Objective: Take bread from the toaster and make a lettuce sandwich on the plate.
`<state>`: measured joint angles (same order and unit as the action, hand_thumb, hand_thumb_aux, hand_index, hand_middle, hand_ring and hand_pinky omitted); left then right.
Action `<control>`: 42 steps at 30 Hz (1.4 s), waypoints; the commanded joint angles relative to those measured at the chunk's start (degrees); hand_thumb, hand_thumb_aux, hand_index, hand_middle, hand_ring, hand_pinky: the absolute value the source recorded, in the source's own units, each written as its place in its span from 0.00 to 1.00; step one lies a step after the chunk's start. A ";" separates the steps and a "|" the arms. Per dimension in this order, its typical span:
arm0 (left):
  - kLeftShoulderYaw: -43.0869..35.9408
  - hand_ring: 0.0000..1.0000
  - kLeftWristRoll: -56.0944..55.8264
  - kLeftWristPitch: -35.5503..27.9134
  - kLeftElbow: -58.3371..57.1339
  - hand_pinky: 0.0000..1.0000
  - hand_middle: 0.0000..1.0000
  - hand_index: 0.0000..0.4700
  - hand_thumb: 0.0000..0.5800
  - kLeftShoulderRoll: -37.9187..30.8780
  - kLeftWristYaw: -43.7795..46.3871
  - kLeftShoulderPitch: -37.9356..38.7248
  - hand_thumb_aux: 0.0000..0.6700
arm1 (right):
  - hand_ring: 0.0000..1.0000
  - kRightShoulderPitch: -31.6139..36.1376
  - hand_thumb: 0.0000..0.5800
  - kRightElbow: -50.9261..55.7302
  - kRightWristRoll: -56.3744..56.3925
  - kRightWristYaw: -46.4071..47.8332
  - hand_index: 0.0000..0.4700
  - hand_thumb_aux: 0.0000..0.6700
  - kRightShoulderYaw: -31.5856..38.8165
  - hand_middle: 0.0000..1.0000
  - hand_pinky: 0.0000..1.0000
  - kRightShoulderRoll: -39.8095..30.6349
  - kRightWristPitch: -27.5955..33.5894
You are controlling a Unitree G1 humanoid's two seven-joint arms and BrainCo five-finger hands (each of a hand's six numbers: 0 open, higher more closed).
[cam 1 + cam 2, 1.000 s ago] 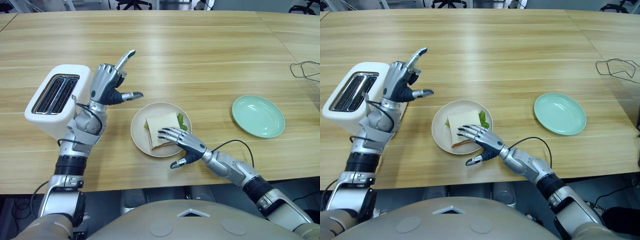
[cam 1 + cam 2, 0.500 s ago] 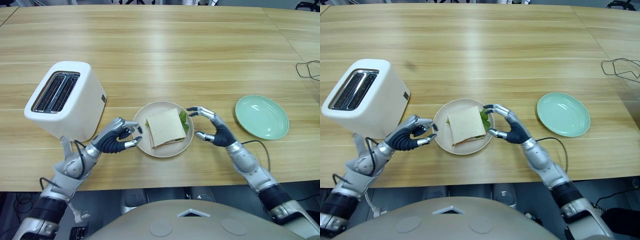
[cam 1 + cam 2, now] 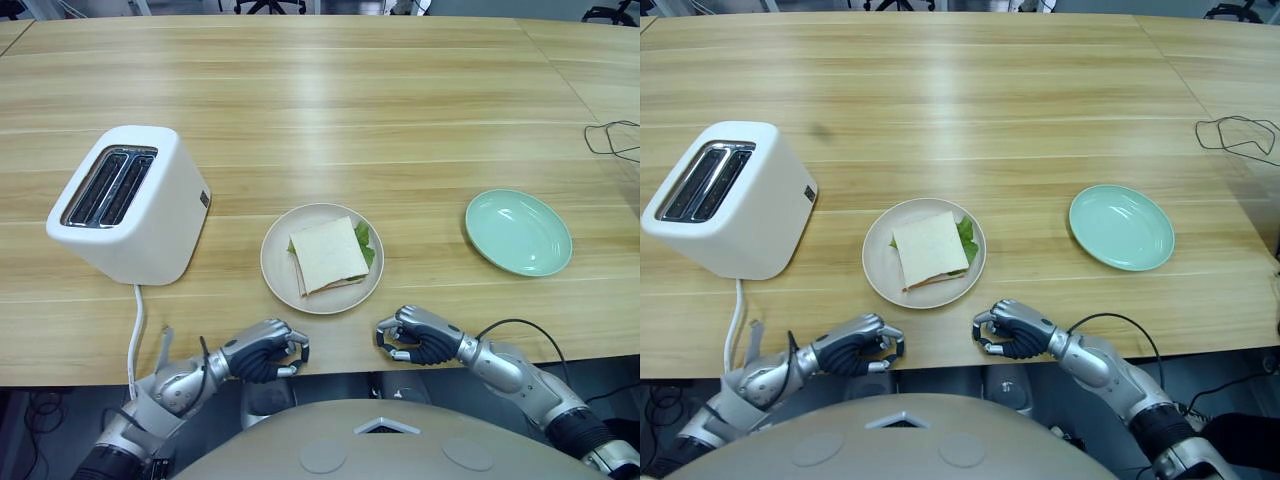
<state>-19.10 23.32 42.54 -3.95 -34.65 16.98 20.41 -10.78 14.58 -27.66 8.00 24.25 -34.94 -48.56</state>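
A white toaster (image 3: 128, 203) stands at the left of the wooden table, its two slots dark and without bread showing. On the beige plate (image 3: 276, 270) in front of me lies a sandwich (image 3: 328, 255): a bread slice on top, lettuce (image 3: 364, 241) peeping out at its right edge, another slice below. My left hand (image 3: 262, 352) rests at the table's near edge, below and left of the plate, fingers curled on nothing. My right hand (image 3: 420, 336) sits below and right of the plate, also curled and holding nothing.
A light green plate (image 3: 518, 231) with nothing on it lies to the right. The toaster's white cord (image 3: 135, 325) runs down to the near table edge by my left arm. A dark cable (image 3: 612, 139) lies at the far right edge.
Both hands have drawn back from the plate's sides to the near table edge and curled shut. The sandwich and plate have stayed put.
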 commanded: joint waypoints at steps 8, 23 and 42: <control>-0.64 1.00 14.32 -12.67 -16.17 1.00 1.00 0.98 1.00 9.06 -14.01 -14.84 1.00 | 1.00 13.31 1.00 12.37 -24.74 -20.78 0.98 1.00 4.17 1.00 1.00 9.47 12.10; -6.11 1.00 17.52 -14.34 -56.94 1.00 1.00 0.98 1.00 19.80 -28.91 -46.97 1.00 | 1.00 42.89 1.00 54.31 -24.33 -31.06 0.98 1.00 9.32 1.00 1.00 24.89 23.67; -1.73 0.00 5.44 17.38 -41.25 0.00 0.00 0.02 0.03 20.35 -36.54 -42.12 0.02 | 0.00 39.76 0.00 45.24 -10.84 -35.59 0.00 0.00 3.39 0.00 0.00 20.22 6.04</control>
<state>-23.19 33.24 57.08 -51.22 -14.00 -20.63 -22.62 30.40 64.18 -41.75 -28.65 29.68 -13.44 -38.83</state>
